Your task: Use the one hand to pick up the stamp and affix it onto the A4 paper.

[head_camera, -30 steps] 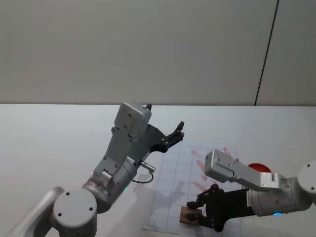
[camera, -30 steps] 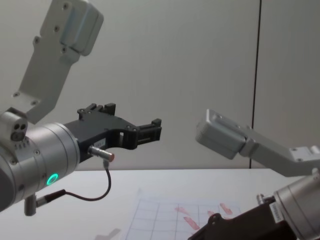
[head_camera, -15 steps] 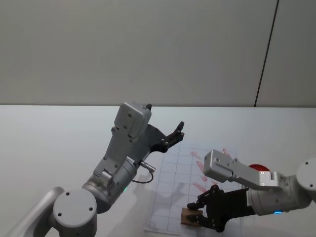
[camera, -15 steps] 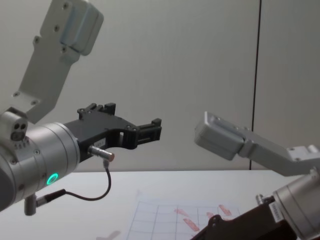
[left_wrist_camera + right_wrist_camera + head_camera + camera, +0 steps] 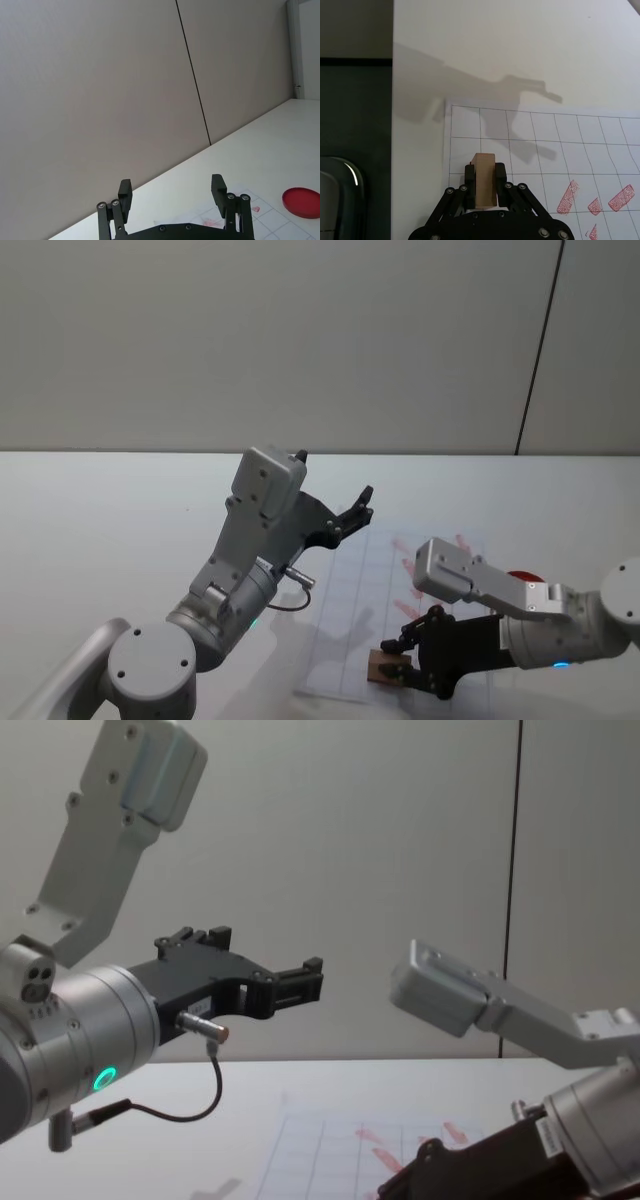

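Over the near edge of the A4 paper (image 5: 530,127), my right pincer (image 5: 390,661) clamps the stamp (image 5: 484,182). Its long axis runs straight out past the fingers, pointing to my left. Left pincer (image 5: 171,181) is raised above the desk (image 5: 100,530), fingers wide apart.

Stamp (image 5: 484,181): tan wood.
Paper (image 5: 530,130): white, faint grey grid, red smudged marks.
Pad (image 5: 301,202): red.
Right gripper (image 5: 484,174): black; silver wrist, blue light.
Left gripper (image 5: 171,187): black; silver wrist, green ring.
Table (image 5: 520,50): white.
Wall (image 5: 100,75): grey, one dark seam.
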